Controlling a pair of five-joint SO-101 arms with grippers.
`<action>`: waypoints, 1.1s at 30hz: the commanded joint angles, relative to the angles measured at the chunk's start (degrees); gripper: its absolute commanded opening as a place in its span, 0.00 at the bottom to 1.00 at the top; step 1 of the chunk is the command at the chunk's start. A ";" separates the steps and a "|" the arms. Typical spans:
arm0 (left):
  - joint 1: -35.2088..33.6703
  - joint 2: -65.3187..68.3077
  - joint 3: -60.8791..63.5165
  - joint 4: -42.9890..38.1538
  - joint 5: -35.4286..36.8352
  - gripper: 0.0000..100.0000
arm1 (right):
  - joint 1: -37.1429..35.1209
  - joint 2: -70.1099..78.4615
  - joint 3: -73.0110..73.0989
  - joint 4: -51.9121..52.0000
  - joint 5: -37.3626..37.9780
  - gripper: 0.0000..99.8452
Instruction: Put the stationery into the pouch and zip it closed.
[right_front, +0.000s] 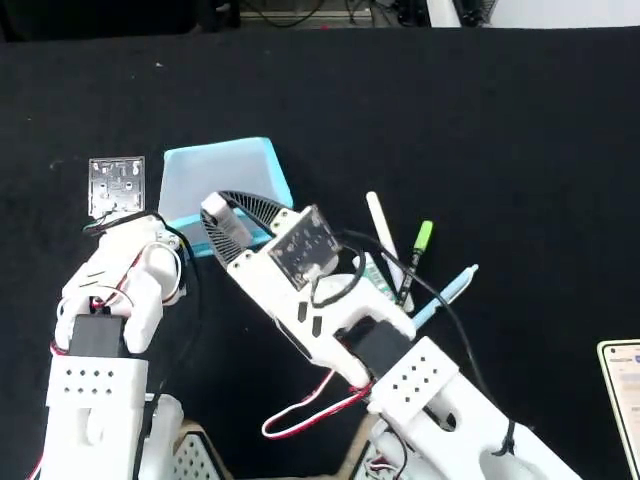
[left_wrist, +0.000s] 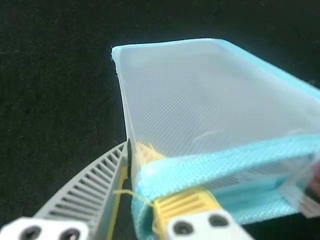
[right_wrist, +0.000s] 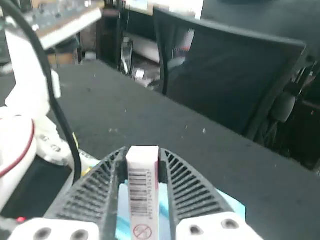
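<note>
1. High view. The left gripper (right_front: 172, 226) is clenched on the near-left corner of the pale blue pouch (right_front: 225, 175), which lies upper left of centre. The right gripper (right_front: 228, 215) pinches a white eraser (right_front: 224, 228) at the pouch's near edge. A white pen (right_front: 383, 230), a green marker (right_front: 423, 238) and a blue pen (right_front: 450, 290) lie right of centre, apart from the pouch.
2. Left wrist view. The left gripper (left_wrist: 134, 165) grasps the zip-band corner of the pouch (left_wrist: 210, 100), which spans from the centre to the right edge. We cannot tell how wide the mouth gapes.
3. Right wrist view. The right gripper (right_wrist: 142, 155) clasps the eraser (right_wrist: 142, 190) upright at lower centre. We judge insertion to be the step in hand. The corner grip should be firm so that the mouth does not sag. The eraser should pass the zip band, aligned with the pouch's length, before release.
</note>
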 joint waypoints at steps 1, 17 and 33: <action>0.66 -0.62 -0.40 -0.44 0.44 0.03 | 1.32 -1.45 1.36 -9.41 -0.09 0.01; 0.66 -0.62 -0.40 -0.44 0.44 0.03 | 9.93 -9.63 16.04 -15.30 -0.18 0.01; 0.75 -0.62 -0.40 -0.53 0.44 0.03 | 9.23 -55.34 21.49 35.43 -0.09 0.01</action>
